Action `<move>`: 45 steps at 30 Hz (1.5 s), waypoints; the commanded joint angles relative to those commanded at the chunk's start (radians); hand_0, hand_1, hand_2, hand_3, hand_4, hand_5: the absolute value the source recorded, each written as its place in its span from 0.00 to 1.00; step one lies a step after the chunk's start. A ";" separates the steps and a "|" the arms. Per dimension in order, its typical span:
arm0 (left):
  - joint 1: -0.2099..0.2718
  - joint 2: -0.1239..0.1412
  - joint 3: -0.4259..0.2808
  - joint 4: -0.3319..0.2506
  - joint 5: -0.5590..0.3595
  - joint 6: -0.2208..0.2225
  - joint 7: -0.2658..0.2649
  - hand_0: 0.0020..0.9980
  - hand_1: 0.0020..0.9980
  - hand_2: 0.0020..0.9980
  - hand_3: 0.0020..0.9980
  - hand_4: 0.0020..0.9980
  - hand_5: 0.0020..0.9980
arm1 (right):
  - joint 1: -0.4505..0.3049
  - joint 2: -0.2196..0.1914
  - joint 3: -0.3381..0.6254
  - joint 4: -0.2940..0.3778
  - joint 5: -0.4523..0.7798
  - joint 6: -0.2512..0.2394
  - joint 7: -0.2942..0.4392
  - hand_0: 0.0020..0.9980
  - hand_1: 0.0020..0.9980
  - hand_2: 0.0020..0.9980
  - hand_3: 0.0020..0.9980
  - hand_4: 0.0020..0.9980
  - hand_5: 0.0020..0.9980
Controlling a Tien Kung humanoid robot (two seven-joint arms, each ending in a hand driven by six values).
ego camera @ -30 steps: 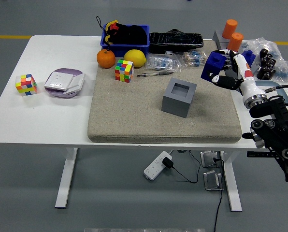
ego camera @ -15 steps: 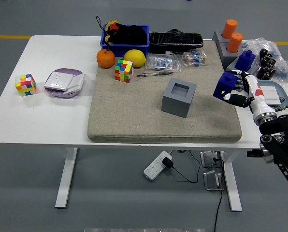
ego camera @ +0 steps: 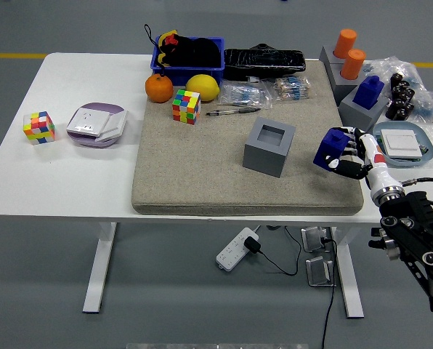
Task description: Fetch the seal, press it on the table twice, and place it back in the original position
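R. hand (ego camera: 356, 156) clasps blue seal (ego camera: 331, 147), held over the beige mat (ego camera: 202, 174) near its right edge, toward the table's (ego camera: 57, 182) front right corner. Seal tilted, base facing down-left; whether it touches the mat cannot be told. Gray block (ego camera: 269, 147) sits just left. 1 arm visible.

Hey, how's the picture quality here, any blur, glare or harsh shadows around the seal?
Head view: lighting is even and soft, with only faint shadows beside the grey box; no glare on the white table; the blue seal in the right robot hand looks sharp, without obvious motion blur; table edges bow slightly.
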 joint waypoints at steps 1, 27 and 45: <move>0.000 0.000 0.000 0.000 0.000 0.000 0.000 0.83 0.79 0.76 0.82 0.74 0.34 | 0.000 0.004 -0.006 -0.009 0.005 0.000 0.002 0.51 0.39 0.39 0.41 0.65 0.00; -0.001 0.003 0.001 -0.001 0.003 0.000 -0.003 0.83 0.79 0.76 0.82 0.74 0.34 | -0.002 0.001 -0.046 0.003 0.011 0.000 0.004 0.51 0.38 0.39 0.40 0.65 0.00; -0.003 0.012 0.007 -0.003 0.000 -0.002 -0.004 0.83 0.79 0.76 0.82 0.74 0.34 | 0.048 -0.032 0.030 0.203 -0.101 -0.017 -0.040 0.51 0.38 0.39 0.39 0.65 0.00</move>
